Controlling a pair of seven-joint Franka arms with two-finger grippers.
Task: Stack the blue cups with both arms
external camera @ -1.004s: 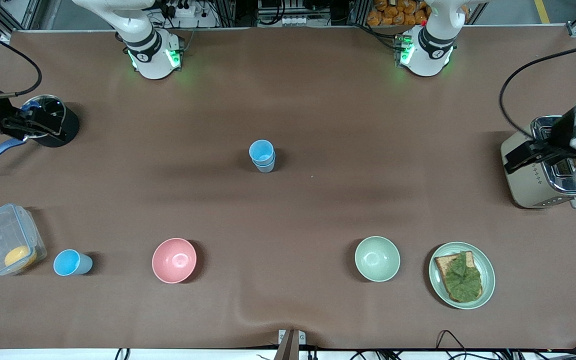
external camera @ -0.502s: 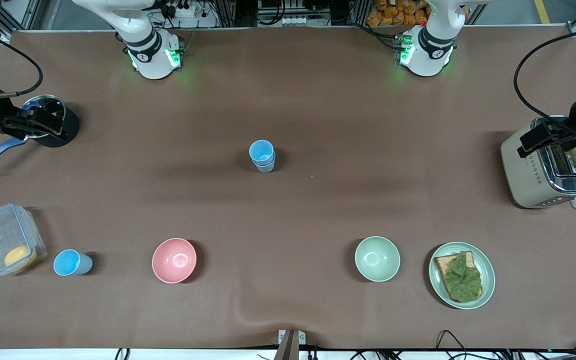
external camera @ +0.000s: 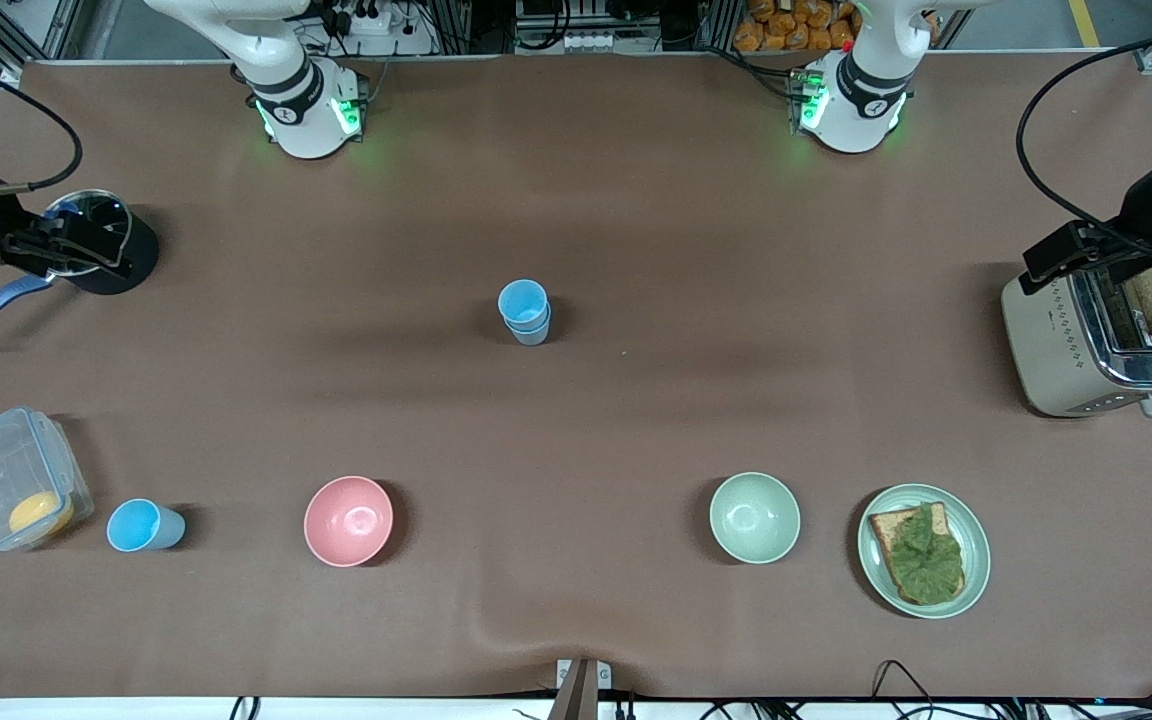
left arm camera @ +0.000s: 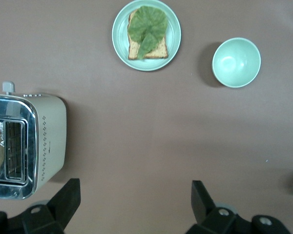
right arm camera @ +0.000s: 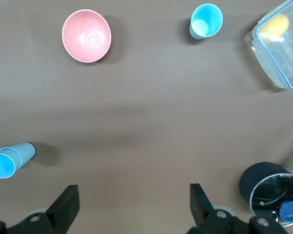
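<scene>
Left gripper [left arm camera: 132, 207]: jaws spread wide, holding nothing, up over toaster [external camera: 1096, 345] at left arm's end of desk [external camera: 636, 220]. Right gripper [right arm camera: 132, 207]: jaws wide apart, empty, over black pot [external camera: 101, 255] at right arm's end. Two blue cups nested [external camera: 524, 311] mid-desk. Third blue cup [external camera: 143, 526] alone near front camera, between clear container [external camera: 16, 480] and pink bowl [external camera: 348, 520]. Green bowl [external camera: 754, 517] beside plate [external camera: 881, 570].

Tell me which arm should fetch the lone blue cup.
Right, probably. The lone blue cup stands beside the food container at the right arm's end; the right gripper hangs open there, while the left gripper is over the toaster.
</scene>
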